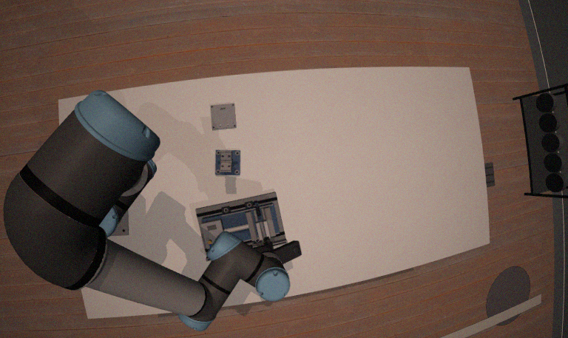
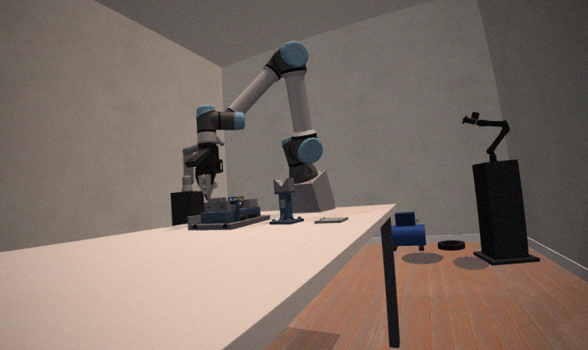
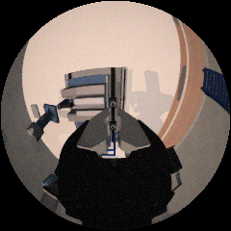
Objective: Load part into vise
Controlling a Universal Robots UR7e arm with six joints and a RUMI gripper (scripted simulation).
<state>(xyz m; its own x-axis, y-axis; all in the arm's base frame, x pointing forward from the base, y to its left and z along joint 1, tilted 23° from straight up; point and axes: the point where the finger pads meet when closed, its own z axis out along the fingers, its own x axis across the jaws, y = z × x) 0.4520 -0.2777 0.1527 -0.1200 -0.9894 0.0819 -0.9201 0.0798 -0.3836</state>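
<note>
Over the vise [image 1: 225, 222] [image 2: 217, 217] [image 3: 92, 80]'s near side, the gripper [image 1: 264, 247] [image 2: 207, 197] [image 3: 113, 107] is closed narrow, empty — the apparent part [image 1: 261, 231] [image 3: 89, 102] is pointed endwise toward the work stop [image 1: 257, 210] [image 3: 65, 103].

My views: top, high above the counter [image 1: 368, 150], facing down; exterior, low at counter [image 2: 142, 286] edge; wrist, close, facing the vise [image 1: 240, 200] [image 2: 228, 221] [image 3: 91, 91] at eleven o'clock, shared by all.
</note>
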